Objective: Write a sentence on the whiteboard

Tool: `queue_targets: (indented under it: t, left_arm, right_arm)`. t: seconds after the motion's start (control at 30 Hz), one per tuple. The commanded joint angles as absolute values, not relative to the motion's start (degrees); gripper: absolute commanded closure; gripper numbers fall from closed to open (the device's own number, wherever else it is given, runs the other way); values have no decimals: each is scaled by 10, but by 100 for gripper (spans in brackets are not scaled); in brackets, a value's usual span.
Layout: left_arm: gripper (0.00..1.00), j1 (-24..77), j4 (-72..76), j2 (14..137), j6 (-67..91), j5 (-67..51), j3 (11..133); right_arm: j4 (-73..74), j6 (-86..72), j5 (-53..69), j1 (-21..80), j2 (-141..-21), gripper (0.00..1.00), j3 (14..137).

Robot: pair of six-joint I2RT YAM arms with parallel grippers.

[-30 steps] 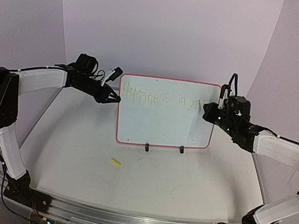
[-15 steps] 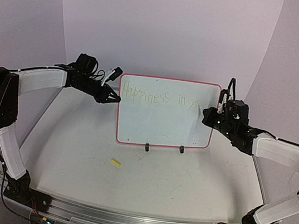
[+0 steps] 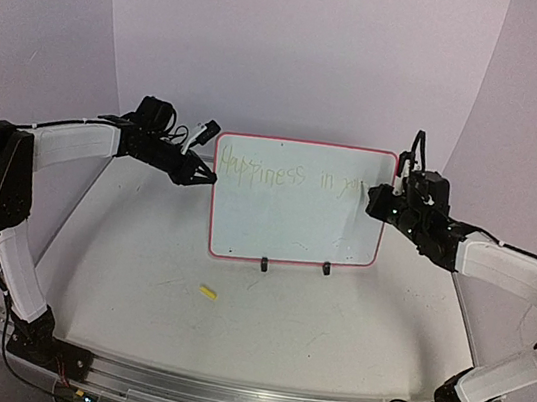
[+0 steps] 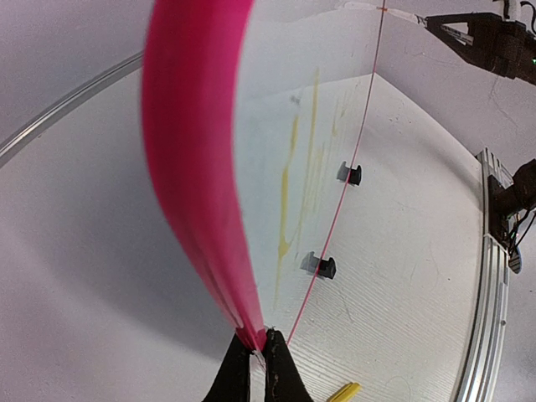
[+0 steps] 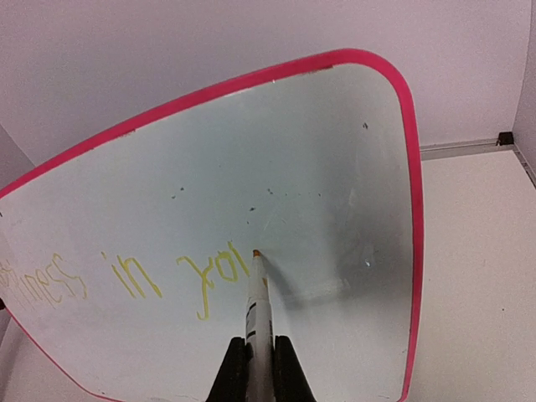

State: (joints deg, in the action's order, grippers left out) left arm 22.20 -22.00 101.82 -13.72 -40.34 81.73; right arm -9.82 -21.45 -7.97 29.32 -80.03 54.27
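Your pen tip touches the board, right after the "yo" in the words. Here is what could go wrong.

If you push too hard, the board could tip back or slide. It only stands on two small feet on the surface. Then the letters would come out wobbly.

The top line is close to the board's right edge. If you make big letters, I think you will run out of room there.

The ink looks very pale. If you press too softly, the line may not show at all.

The pen could also twist in the grip if it drags sideways.

Your left arm reaches in from the left of the board, nearly level. The left pincer is pinched shut on the board's pink left edge, near the top, to steady it.

Your right arm reaches in from the right of the board. The right pincer is closed tight on the pen, which sticks straight out at the board's upper right part.

A small yellow bit lies in front of the board, well apart from it.
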Motion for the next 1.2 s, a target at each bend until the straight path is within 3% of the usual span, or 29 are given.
queue_targets:
  t: [0.0, 1.17]
  left_arm:
    - [100, 233, -225, 996, -161, -396, 824]
    - [100, 234, -224, 991, -161, -396, 824]
  right_arm:
    - [-101, -199, -96, 290, -800, 100, 576]
    - [-120, -220, -71, 290, -741, 100, 517]
